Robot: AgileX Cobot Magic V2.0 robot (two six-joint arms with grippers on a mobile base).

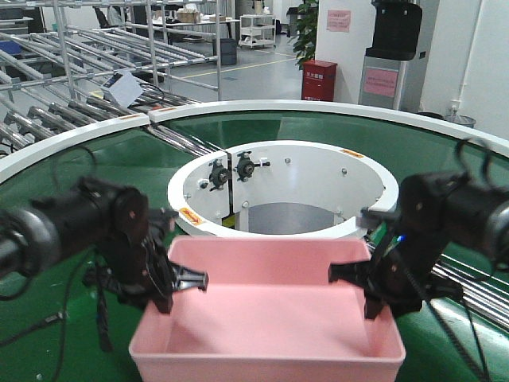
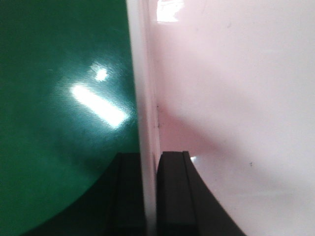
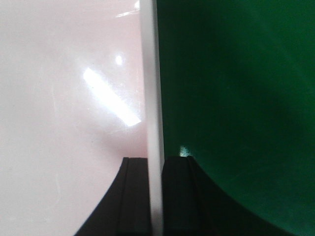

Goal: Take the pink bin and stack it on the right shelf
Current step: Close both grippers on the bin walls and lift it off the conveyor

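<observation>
Left gripper (image 2: 149, 196) and right gripper (image 3: 156, 196) pinch opposite end walls of the pink bin (image 1: 270, 318), which lies crosswise, showing only its bare floor.

This is a factory or warehouse floor. Tubular roller racks (image 1: 87, 48) fill the far left, a curved green conveyor belt (image 1: 433, 143) with a white rim sweeps across the near ground, and beyond lie a polished grey floor (image 1: 262, 79), a shelved cart (image 1: 257, 32) and a red cabinet (image 1: 319, 79).
</observation>
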